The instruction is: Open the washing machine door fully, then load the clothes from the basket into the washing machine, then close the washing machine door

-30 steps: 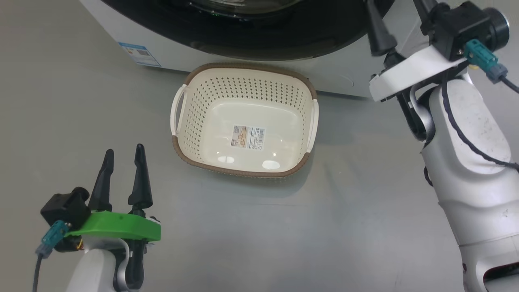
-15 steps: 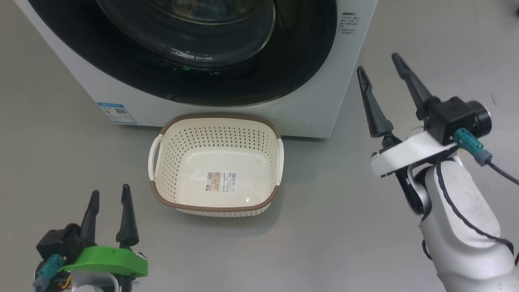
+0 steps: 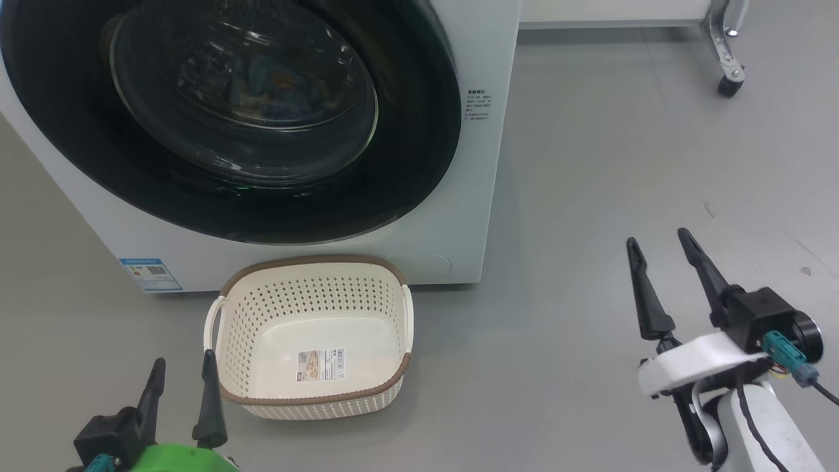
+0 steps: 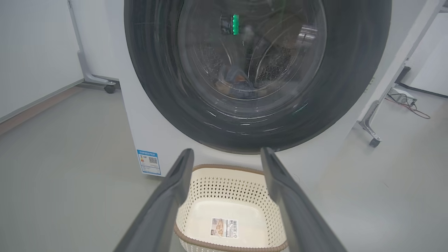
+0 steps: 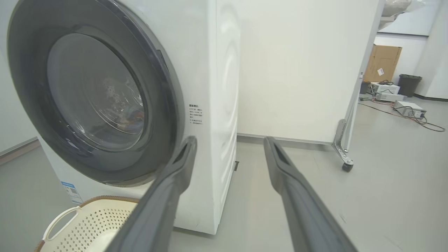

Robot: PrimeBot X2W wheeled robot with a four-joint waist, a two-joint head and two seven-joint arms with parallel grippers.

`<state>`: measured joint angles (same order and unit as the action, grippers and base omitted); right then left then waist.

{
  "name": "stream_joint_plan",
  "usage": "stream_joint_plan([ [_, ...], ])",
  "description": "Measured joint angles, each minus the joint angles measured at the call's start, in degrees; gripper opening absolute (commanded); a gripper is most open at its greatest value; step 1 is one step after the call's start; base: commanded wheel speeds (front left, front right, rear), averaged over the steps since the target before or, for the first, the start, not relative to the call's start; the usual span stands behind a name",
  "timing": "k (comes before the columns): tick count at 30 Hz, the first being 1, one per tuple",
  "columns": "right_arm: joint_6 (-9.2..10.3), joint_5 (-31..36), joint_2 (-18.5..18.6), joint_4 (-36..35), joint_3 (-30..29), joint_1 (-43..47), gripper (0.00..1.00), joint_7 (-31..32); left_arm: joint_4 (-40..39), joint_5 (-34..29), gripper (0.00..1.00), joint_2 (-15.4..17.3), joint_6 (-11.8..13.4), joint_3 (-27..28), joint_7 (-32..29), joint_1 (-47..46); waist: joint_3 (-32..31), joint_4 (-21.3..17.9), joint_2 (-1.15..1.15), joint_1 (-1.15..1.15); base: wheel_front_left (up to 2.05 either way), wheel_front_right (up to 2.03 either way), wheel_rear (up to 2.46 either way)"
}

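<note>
The white washing machine stands at the top left, its black-rimmed round door shut flat against the front. Through the glass the clothes show as blue and orange fabric inside the drum. On the floor before it sits the cream basket, holding nothing but its sticker. My left gripper is open just left of the basket's near corner. Well to the right of the machine, over bare floor, my right gripper is open.
A blue label sits low on the machine's front. A metal frame leg on a caster stands at the back right beside a white panel. Boxes, a bin and cables lie far off to the right.
The head camera has tilted up, bringing most of the door into sight. My right gripper has moved away from the machine's right edge. The left gripper stays open near the basket.
</note>
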<state>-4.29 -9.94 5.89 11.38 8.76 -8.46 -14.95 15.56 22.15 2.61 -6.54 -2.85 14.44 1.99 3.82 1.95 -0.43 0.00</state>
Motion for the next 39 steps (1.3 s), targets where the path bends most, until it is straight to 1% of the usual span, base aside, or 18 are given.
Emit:
stream_joint_plan([
  [2,0.97,0.16,0.58,-0.74,-1.76,2.47,1.00,0.00,-0.24,-0.38,1.00,-0.03,-0.01,-0.55,0.00,0.05,-1.10,-0.51,0.00,0.00,0.00,0.00,0.00],
  [7,1.96,0.59,0.85,-1.48,-3.48,7.89,1.00,0.01,-1.30,-0.99,1.00,-0.05,0.00,-0.09,0.00,0.96,-3.12,-0.88,0.00,0.00,0.00,0.00,0.00],
  [13,1.96,1.07,-0.31,-2.99,-3.93,9.00,1.00,0.04,-1.68,-1.55,1.00,-0.03,0.01,1.00,0.00,2.32,-3.72,-0.63,0.00,0.00,0.00,0.00,0.00],
  [19,1.97,1.09,-0.36,-4.16,-5.43,10.04,1.00,0.05,-2.30,-2.18,1.00,-0.04,0.01,0.99,0.00,2.56,-3.93,-0.09,0.00,0.00,0.00,0.00,0.00],
  [35,1.80,1.99,-1.54,-5.49,-7.11,12.06,1.00,0.05,-3.02,-2.99,1.00,-0.05,0.00,1.44,0.00,3.90,-4.16,0.78,0.00,0.00,0.00,0.00,0.00],
  [39,1.38,2.01,-1.80,-5.52,-7.47,12.59,1.00,0.05,-3.09,-3.01,1.00,-0.05,0.00,1.81,0.00,3.91,-4.14,0.93,0.00,0.00,0.00,0.00,0.00],
])
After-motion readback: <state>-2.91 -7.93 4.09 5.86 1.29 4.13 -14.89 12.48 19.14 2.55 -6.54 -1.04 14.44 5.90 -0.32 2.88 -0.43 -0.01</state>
